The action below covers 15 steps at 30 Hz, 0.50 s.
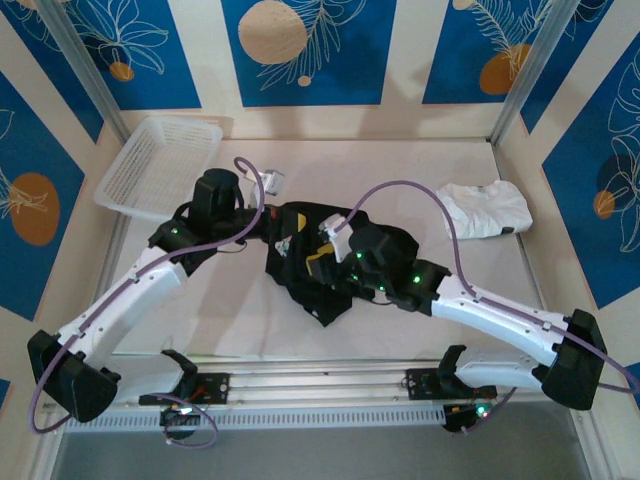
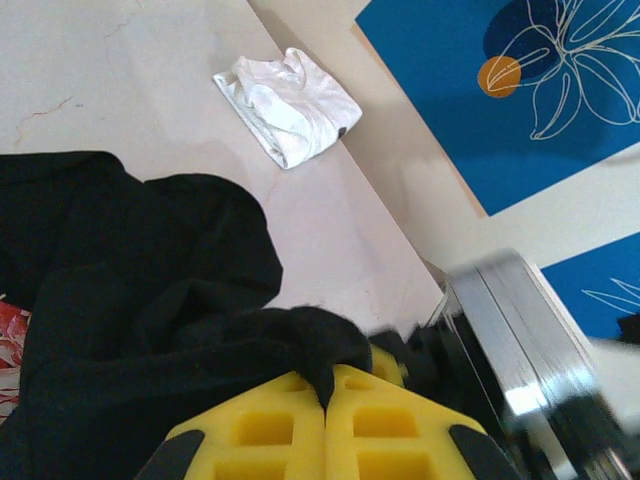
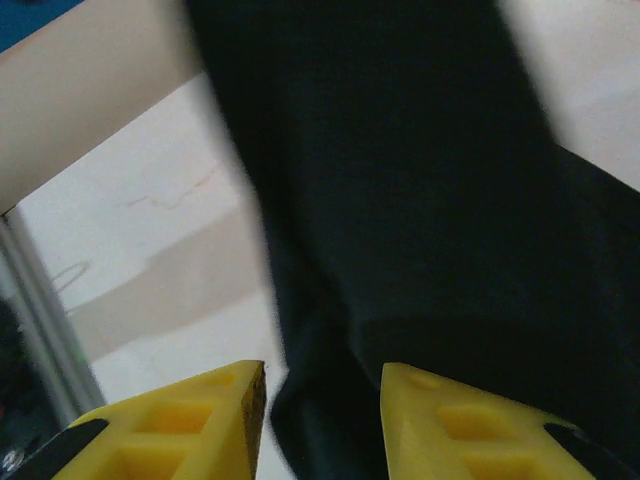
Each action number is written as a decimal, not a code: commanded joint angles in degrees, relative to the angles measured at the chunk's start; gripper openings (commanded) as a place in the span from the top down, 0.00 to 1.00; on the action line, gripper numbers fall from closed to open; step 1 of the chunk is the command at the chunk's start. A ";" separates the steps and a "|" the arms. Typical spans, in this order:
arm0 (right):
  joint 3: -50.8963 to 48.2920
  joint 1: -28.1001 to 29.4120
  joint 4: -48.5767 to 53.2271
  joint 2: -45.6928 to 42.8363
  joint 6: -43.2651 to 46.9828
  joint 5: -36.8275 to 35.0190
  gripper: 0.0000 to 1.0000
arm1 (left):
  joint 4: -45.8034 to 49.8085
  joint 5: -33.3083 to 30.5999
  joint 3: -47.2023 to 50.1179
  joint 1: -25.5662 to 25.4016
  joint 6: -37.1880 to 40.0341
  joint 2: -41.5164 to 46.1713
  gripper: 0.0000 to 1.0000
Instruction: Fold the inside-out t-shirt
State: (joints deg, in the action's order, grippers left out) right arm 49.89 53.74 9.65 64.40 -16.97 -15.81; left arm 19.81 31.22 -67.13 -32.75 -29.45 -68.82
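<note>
Left hand (image 2: 325, 388) shut tight, yellow fingers (image 2: 300, 400) pressed together on a pinched ridge of the shirt (image 2: 130, 300); cloth falling away from the tips in loose rolls onto the table (image 2: 100, 70). Right hand (image 3: 322, 385) apart, a dark hang of the shirt (image 3: 420, 200) running down into the gap between its fingers (image 3: 200, 420), not visibly clamped.

Seen from above, shirt (image 1: 305, 290) heaped in a crumpled mass at mid-table, both wrists over it and near each other. Mostly plain black on show; a sliver of red-and-white print (image 2: 10, 330) at the edge of the left wrist view. No flat panel, no straight hem, no sleeve laid out anywhere. White garment (image 1: 488, 210) well apart to the right, basket (image 1: 160, 165) off at the far left, neither touching the shirt.

Judged as the opening-out step: gathering cloth and hunting for edges, no fold made yet. Next move likely calls for closing the right hand on the cloth in its gap, away from the left pinch, then drawing the two holds apart and lowering so the body spreads flat. Worth aiming for a single layer in each hold; with a bunch caught, probably just a tighter twist instead of a spread.
</note>
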 commanded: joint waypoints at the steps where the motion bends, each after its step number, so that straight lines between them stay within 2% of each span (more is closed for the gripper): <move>1: -1.29 -2.52 -2.56 -2.47 -3.48 1.27 0.63 | -0.08 0.11 -1.88 0.16 0.85 -0.18 1.00; 8: -2.15 -6.89 -4.67 -2.21 -3.91 5.18 0.59 | -1.17 0.82 -1.65 -0.53 0.67 -0.61 1.00; 15: 0.41 -8.20 -6.47 1.91 -3.00 8.28 0.54 | -1.97 1.09 -1.77 -1.22 0.45 -1.30 1.00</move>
State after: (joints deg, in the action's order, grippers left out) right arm 48.27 45.93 5.08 64.69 -19.99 -9.87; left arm 19.29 31.27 -67.13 -33.34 -29.47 -69.78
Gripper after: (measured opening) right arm 0.456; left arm 0.046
